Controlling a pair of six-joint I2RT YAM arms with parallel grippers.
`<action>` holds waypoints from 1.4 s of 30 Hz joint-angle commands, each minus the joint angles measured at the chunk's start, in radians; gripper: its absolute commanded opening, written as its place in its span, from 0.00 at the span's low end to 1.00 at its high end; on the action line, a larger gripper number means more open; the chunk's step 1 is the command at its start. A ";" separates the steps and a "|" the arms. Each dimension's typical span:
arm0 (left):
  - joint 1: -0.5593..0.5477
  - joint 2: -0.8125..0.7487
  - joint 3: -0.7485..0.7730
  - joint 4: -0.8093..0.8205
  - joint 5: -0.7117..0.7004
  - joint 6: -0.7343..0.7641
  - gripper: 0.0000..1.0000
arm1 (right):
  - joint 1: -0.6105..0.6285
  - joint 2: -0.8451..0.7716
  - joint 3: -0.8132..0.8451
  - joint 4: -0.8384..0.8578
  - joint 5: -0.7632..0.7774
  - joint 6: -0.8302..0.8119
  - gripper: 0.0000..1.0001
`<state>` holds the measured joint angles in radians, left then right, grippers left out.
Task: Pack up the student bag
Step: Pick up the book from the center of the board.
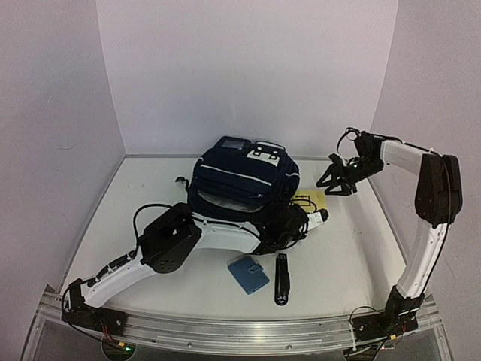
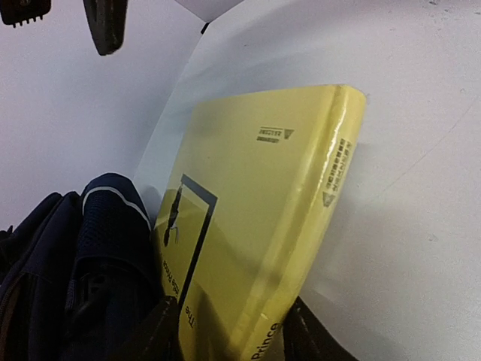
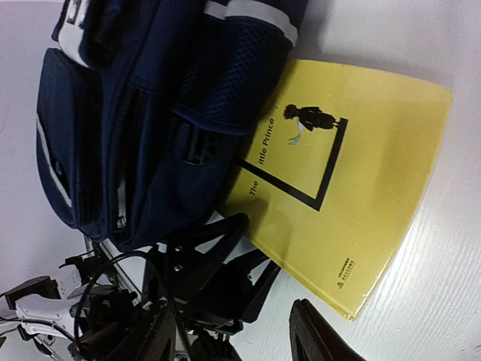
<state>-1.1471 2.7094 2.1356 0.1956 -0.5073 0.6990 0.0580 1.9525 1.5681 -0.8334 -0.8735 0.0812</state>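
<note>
**Left gripper closing on the yellow book beside the bag**

The table (image 1: 361, 248) is a smooth white board with faint wood grain, walled in pale panels.

The bag (image 1: 244, 177) lies mid-table toward the back wall. It is soft, bulging navy fabric with thin white stripes, a mesh side pocket, black buckles and white patches at its far end. Its near end gapes open toward the arms.

The book (image 3: 353, 188) is a thin, glossy yellow paperback with a rounded spine. It carries a small black figure, a black angular frame and the printed words "Prince" and "The". It lies on the table just right of the bag, 1 corner tucked under the mesh pocket.

The wallet (image 1: 248, 274), a flat light-blue rectangle, rests near the front edge. Just right of it is a slim black object (image 1: 281, 280), too small to identify.

The left gripper (image 2: 233, 304) reaches past the bag's open end to the book's near edge. Its 2 fingers (image 2: 154, 331) stand about halfway in, 1 against the cover and 1 on the far side by the spine, and they are closing to clamp the book across its thickness.

The right gripper (image 1: 336, 186) hangs in the air right of the bag, above the book. Its jaws are partly spread and hold nothing.
</note>
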 commanded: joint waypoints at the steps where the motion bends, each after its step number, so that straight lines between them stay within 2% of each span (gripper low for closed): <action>1: 0.003 -0.042 0.003 0.160 -0.047 0.032 0.39 | 0.005 -0.094 0.006 0.010 -0.010 0.022 0.54; 7: -0.019 -0.056 -0.024 0.208 -0.038 0.075 0.08 | -0.004 -0.148 0.086 0.010 0.073 0.009 0.61; 9: -0.031 -0.073 -0.030 0.213 -0.026 0.082 0.01 | -0.022 -0.152 0.144 0.010 0.074 0.017 0.65; 14: -0.070 -0.129 -0.074 0.265 -0.014 0.080 0.00 | -0.051 -0.145 0.258 0.004 0.086 0.036 0.81; 16: -0.077 -0.178 -0.103 0.275 -0.006 0.039 0.00 | -0.050 -0.154 0.289 0.004 0.102 0.021 0.92; 18: -0.081 -0.239 -0.144 0.274 0.000 -0.028 0.00 | -0.050 -0.166 0.315 0.004 0.113 0.007 0.98; 23: -0.082 -0.414 -0.271 0.265 0.104 -0.256 0.00 | -0.082 -0.182 0.367 0.004 0.120 -0.001 0.98; 31: -0.073 -0.604 -0.408 0.279 0.183 -0.505 0.00 | -0.108 -0.196 0.418 0.004 0.071 -0.009 0.98; 37: 0.008 -0.782 -0.576 0.284 0.323 -0.789 0.00 | -0.110 -0.234 0.397 0.004 0.013 -0.069 0.98; 39: 0.027 -0.823 -0.626 0.280 0.375 -0.771 0.00 | -0.110 -0.249 0.374 0.001 -0.017 -0.131 0.98; 42: 0.028 -0.877 -0.695 0.256 0.402 -0.596 0.00 | -0.110 -0.267 0.337 -0.012 -0.033 -0.165 0.98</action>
<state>-1.1385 1.9650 1.4929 0.3658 -0.1827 0.0201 -0.0517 1.7602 1.9360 -0.8323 -0.8474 0.0011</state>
